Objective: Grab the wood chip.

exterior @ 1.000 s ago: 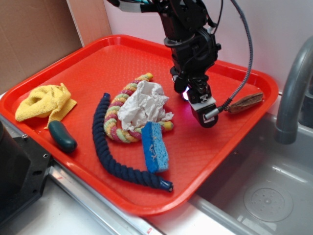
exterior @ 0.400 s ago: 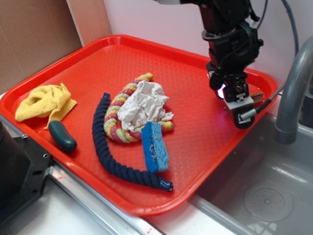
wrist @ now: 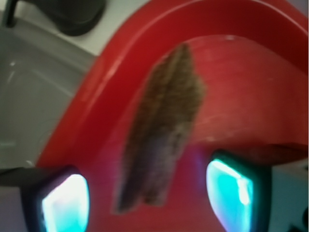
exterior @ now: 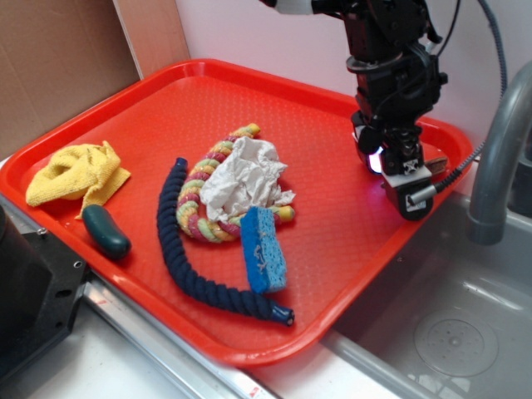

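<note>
While hovering over the far right corner of the red tray (exterior: 100, 125), with both lit fingertips (wrist: 65, 203) spread wide either side of the target and nothing between them yet, the end effector (exterior: 397, 170); lying flat on the tray floor just inside the raised rim, close beside the sink (exterior: 449, 324), the wood chip (wrist: 164, 125), almost wholly hidden behind the arm in the exterior view, only a brown sliver (exterior: 438, 164) peeking out.

Judging from the wrist view: likely handling as light, stiff and thin; rough and bark-like in grain, so probably gripping well against the pads rather than slipping; ragged at the ends, pointed at the far tip and broader toward the near end, perhaps brittle there, though blur is making the edges hard to read. Best taken across the narrow width near the middle, long sides against the fingers, the fingertips needing to come right down to the tray because of the low profile.

Elsewhere, sitting on the glossy, finely textured plastic: crumpled whitish paper (exterior: 241, 179) resting on a coiled multicoloured rope (exterior: 208, 179); a thick navy braided rope (exterior: 195, 249); a porous blue sponge (exterior: 263, 249); a soft yellow cloth (exterior: 75, 173); a smooth dark green oblong piece (exterior: 105, 231).
</note>
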Available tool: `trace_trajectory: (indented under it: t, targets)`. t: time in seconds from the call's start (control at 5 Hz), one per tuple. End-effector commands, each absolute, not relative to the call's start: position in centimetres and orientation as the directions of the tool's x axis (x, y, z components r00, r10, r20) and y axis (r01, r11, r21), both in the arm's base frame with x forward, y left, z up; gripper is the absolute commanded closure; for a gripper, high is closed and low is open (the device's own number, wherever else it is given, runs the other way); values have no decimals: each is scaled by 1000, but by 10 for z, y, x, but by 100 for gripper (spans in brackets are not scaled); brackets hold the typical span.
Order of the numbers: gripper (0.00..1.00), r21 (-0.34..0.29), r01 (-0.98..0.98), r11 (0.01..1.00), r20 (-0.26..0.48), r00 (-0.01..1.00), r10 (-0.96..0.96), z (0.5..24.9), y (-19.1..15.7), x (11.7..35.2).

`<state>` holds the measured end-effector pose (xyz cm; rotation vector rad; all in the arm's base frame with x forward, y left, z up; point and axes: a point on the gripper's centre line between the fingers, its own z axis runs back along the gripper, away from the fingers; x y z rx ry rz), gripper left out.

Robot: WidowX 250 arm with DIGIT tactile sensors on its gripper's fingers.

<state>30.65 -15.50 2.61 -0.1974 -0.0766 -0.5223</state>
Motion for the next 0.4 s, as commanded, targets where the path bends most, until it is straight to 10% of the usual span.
trace_trajectory:
  t: [0.0,0.2]
  targets:
    - [0,-154,488,859,126,872,-473,30,-168,335]
    - [100,-95,506,858,100,862,-497,30,-188,337]
